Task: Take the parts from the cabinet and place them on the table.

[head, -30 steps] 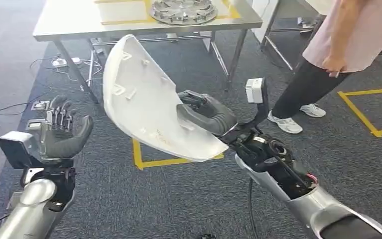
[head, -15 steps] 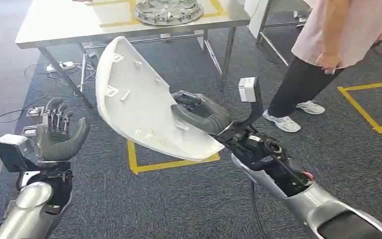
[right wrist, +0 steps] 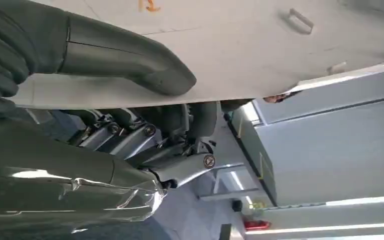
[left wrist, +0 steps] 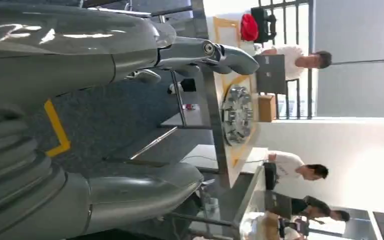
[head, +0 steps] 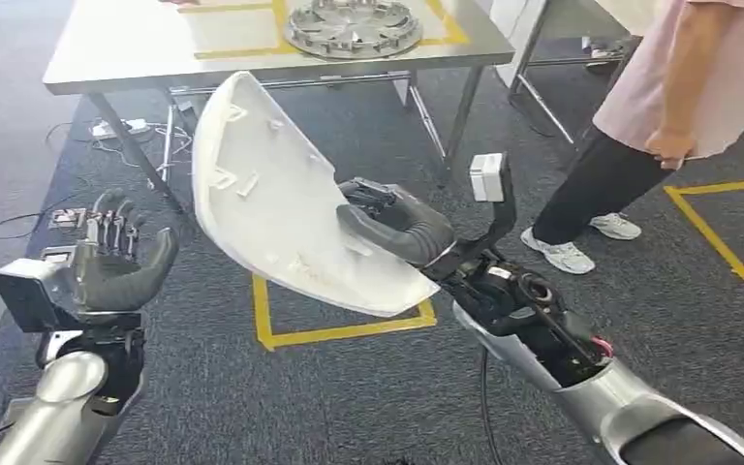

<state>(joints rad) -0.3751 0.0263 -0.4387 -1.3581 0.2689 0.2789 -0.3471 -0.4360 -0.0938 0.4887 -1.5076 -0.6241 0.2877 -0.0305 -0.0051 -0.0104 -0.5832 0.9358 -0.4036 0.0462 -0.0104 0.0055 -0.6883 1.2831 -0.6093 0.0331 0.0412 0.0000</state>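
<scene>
Grey table [head: 136, 48] and its wheel cover [head: 354, 26] sit lower and further right in the head view than a moment ago; the camera has shifted. White panel [head: 281, 199] stays tilted in mid-air before the table, gripped by the right hand [head: 392, 228]. Its wrist view shows the thumb [right wrist: 125, 55] pressed on the panel's inner face, fingers [right wrist: 175, 120] behind. Left hand [head: 116, 262] is raised, spread, holding nothing.

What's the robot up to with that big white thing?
The robot's right hand is carrying a large white moulded shell, thumb pressed on its inner face. Its left hand is raised and holds nothing. Ahead stands a table with a silver wheel cover on it; a person stands nearby.
</scene>
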